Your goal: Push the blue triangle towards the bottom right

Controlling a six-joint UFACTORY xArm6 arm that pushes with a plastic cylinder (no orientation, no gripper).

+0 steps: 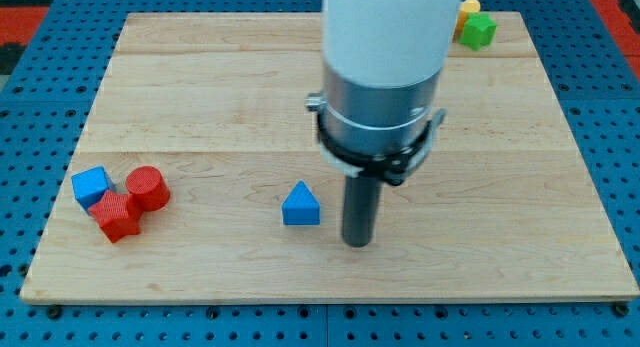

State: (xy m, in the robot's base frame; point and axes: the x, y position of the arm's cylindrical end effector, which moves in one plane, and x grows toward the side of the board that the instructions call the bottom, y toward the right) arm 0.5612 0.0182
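The blue triangle (300,205) lies on the wooden board (200,87), a little below the middle. My tip (357,243) is on the board just to the view's right of the triangle and slightly lower, with a small gap between them. The arm's white and grey body rises above the tip and hides the board's upper middle.
A blue cube (90,186), a red cylinder (148,188) and a red block (118,216) cluster at the view's lower left. A green block (479,30) and a yellow block (468,7) sit at the top right edge. Blue pegboard surrounds the board.
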